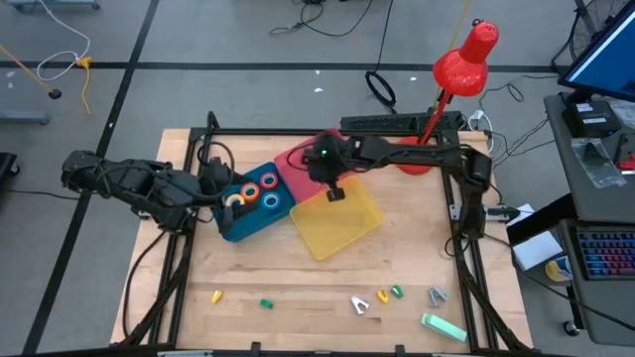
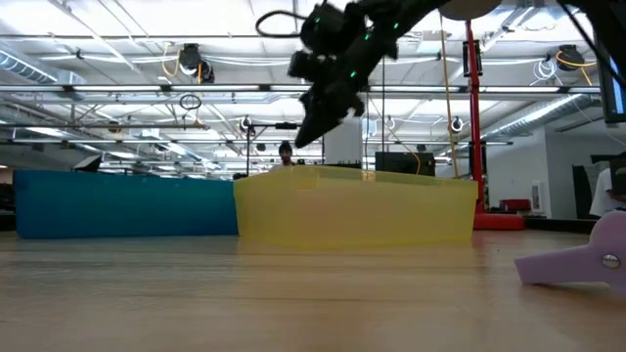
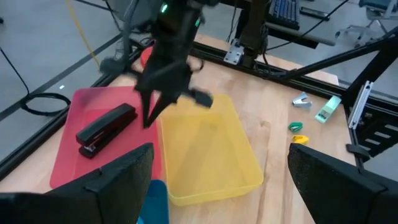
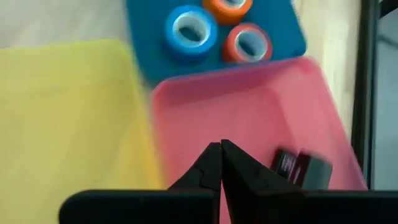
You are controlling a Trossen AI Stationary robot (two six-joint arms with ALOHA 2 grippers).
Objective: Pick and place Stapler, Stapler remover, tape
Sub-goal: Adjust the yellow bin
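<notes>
A black stapler lies in the pink tray. Yellow, orange, red and blue tape rolls lie flat in the blue tray. My right gripper is shut and empty. It hangs in the air over the border between the pink tray and the yellow tray, pointing down. My left gripper is wide open at the blue tray's left end. Small staple removers lie near the table's near edge.
Along the near edge lie a yellow piece, a green piece, a silver piece, a grey piece and a pale green stapler. A red lamp stands at the far right. Bare wood lies between the trays and the near edge.
</notes>
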